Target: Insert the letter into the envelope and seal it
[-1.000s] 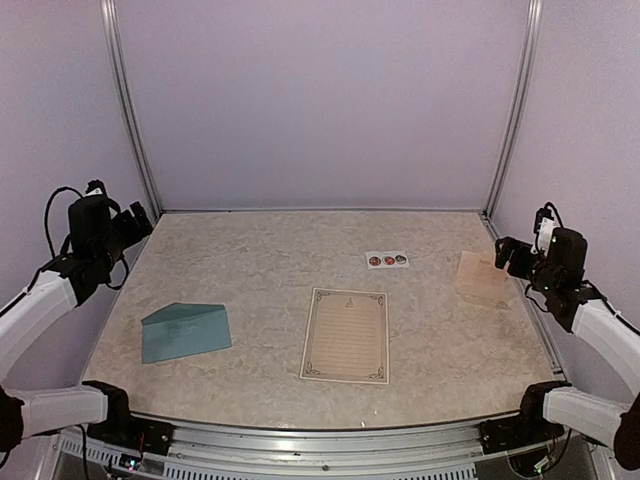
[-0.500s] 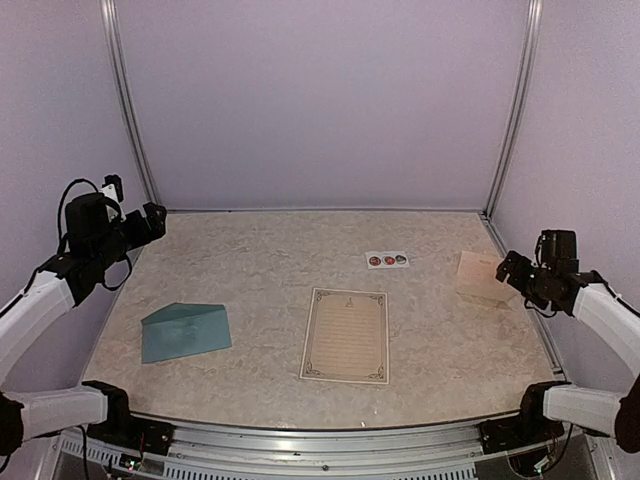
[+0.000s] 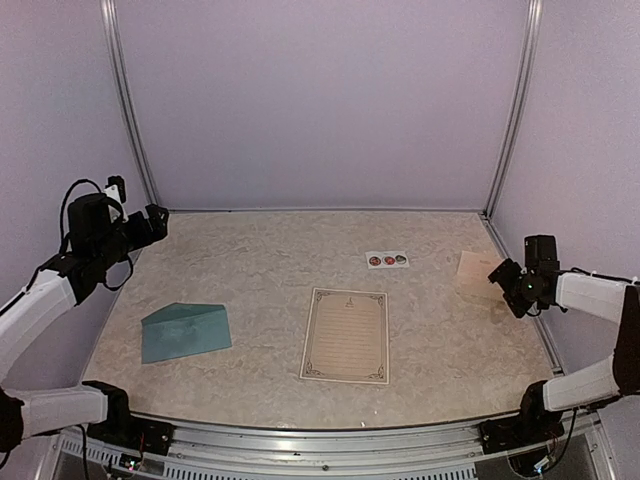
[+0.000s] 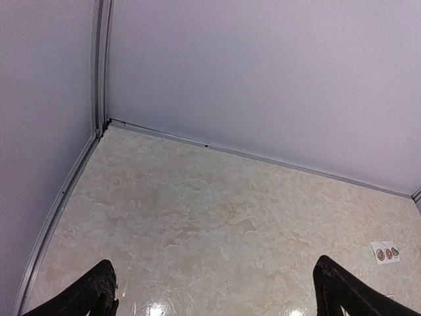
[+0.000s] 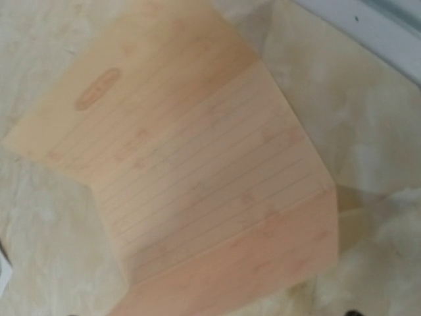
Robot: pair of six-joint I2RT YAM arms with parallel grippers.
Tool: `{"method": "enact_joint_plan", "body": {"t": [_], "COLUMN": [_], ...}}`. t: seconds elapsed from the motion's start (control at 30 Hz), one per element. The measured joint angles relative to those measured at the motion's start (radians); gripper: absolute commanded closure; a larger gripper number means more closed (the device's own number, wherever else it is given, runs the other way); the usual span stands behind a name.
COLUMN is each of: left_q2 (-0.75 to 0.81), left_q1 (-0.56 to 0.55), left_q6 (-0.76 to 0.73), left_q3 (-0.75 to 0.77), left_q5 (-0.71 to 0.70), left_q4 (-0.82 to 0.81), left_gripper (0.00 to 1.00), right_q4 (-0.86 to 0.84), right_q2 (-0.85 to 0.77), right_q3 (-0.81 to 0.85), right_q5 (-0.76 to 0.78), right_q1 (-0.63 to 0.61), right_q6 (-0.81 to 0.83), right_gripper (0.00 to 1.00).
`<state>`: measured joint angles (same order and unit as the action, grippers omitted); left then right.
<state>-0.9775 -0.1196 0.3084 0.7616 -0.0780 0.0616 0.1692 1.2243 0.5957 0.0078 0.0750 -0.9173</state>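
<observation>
The letter [image 3: 345,336], cream with a dark ornate border, lies flat at the table's middle front. Left of it lies the teal envelope [image 3: 186,331], flap open. My left gripper [image 3: 155,222] hovers over the far left corner, well behind the envelope; in its wrist view it [image 4: 220,299] is open, with only bare table between the fingers [image 4: 99,293]. My right gripper [image 3: 505,283] hangs low at the right edge, its fingers apart, just beside a small tan sheet [image 3: 478,275]. Neither the letter nor the envelope shows in the wrist views.
A white strip of round stickers [image 3: 387,260] lies behind the letter and also shows far right in the left wrist view [image 4: 385,252]. The creased, ruled tan sheet [image 5: 191,164] fills the right wrist view, where no fingers show. Metal rails and purple walls bound the table.
My right arm has dropped and turned in towards the tan sheet. My left gripper shifted slightly right and forward, then held still. Letter and envelope have not moved.
</observation>
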Motion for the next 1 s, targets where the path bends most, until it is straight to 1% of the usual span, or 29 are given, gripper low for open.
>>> {"method": "enact_joint_plan", "body": {"t": [0.2,0.33,0.43,0.47,0.5,0.57,0.6,0.63,0.67,0.8,0.9,1.0], "left_q2": [-0.012,-0.016,-0.017,-0.018,-0.019,-0.019,-0.019,-0.019,-0.019,-0.015,0.000,0.018], "left_q1": [0.003,0.017,0.023,0.024,0.024,0.024,0.023,0.019,0.015,-0.045,-0.142,-0.240], "left_q6": [-0.002,0.001,0.001,0.002,0.002,0.002,0.001,0.001,0.000,-0.003,0.002,0.035], "left_q3": [0.000,0.000,0.000,0.000,0.000,0.000,0.000,0.000,0.000,0.000,0.000,0.000], "left_q5": [0.006,0.029,0.045,0.048,0.051,0.053,0.055,0.056,0.055,0.033,0.007,-0.001], "left_q4": [0.000,0.000,0.000,0.000,0.000,0.000,0.000,0.000,0.000,0.002,0.023,0.045], "left_gripper": [0.01,0.01,0.01,0.01,0.01,0.01,0.01,0.01,0.01,0.01,0.01,0.01], "right_q4": [-0.048,-0.085,-0.108,-0.118,-0.121,-0.138,-0.148,-0.160,-0.167,-0.187,-0.198,-0.185], "right_q2": [0.060,0.090,0.110,0.115,0.119,0.132,0.140,0.146,0.152,0.157,0.143,0.113], "right_q3": [-0.009,-0.021,-0.029,-0.032,-0.034,-0.039,-0.040,-0.042,-0.043,-0.048,-0.047,-0.019], "right_q5": [0.003,0.008,0.009,0.010,0.010,0.008,0.006,0.004,0.000,-0.013,-0.059,-0.132], "right_q1": [0.000,0.000,0.000,0.000,0.000,0.000,0.000,0.000,0.000,0.003,0.003,-0.012], "right_q6": [-0.090,-0.126,-0.145,-0.151,-0.153,-0.157,-0.160,-0.163,-0.162,-0.149,-0.089,0.010], "right_gripper": [0.28,0.39,0.42,0.49,0.58,0.79,0.88,0.96,1.00,1.00,1.00,1.00]}}
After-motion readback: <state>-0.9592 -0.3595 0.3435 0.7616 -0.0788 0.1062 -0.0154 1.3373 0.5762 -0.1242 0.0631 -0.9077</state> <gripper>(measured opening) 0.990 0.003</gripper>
